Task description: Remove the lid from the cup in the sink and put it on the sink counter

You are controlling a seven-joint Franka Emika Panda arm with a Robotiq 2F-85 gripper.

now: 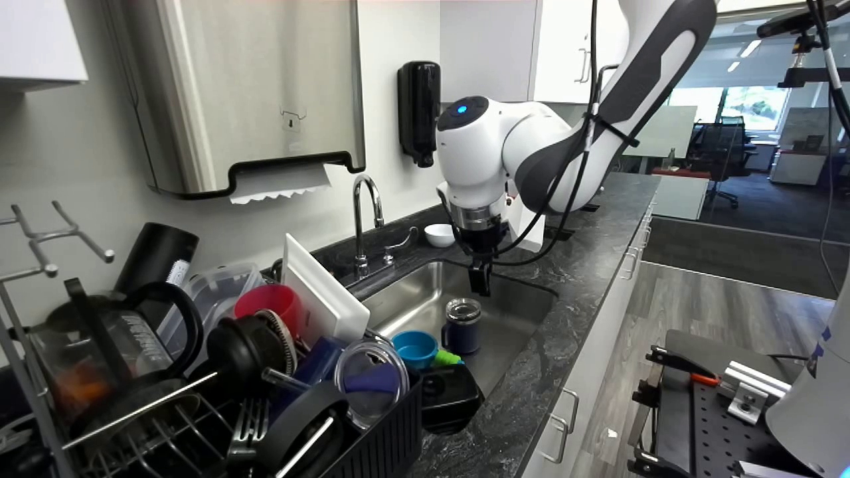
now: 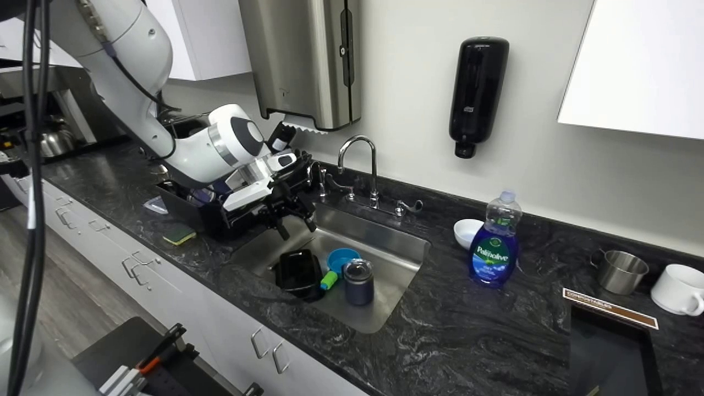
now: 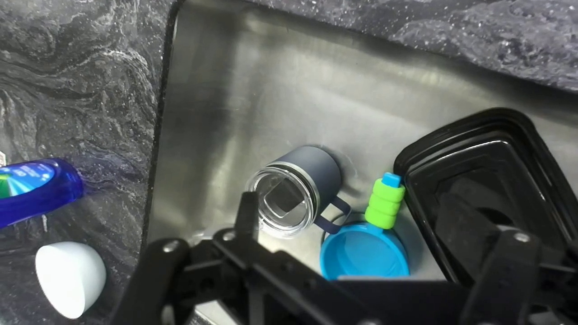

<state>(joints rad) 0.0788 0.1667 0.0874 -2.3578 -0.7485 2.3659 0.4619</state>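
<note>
The cup is a dark navy mug with a handle, standing in the steel sink. The lid is a see-through round disc with a raised rim, seated on the cup's mouth. My gripper is open and empty, above the sink and apart from the cup. In the wrist view its left finger overlaps the lid's edge in the picture. The sink counter is dark marbled stone around the basin.
A blue pan with a green handle and a black container sit beside the cup. The tap rises behind. A soap bottle, a white bowl and a full dish rack stand around.
</note>
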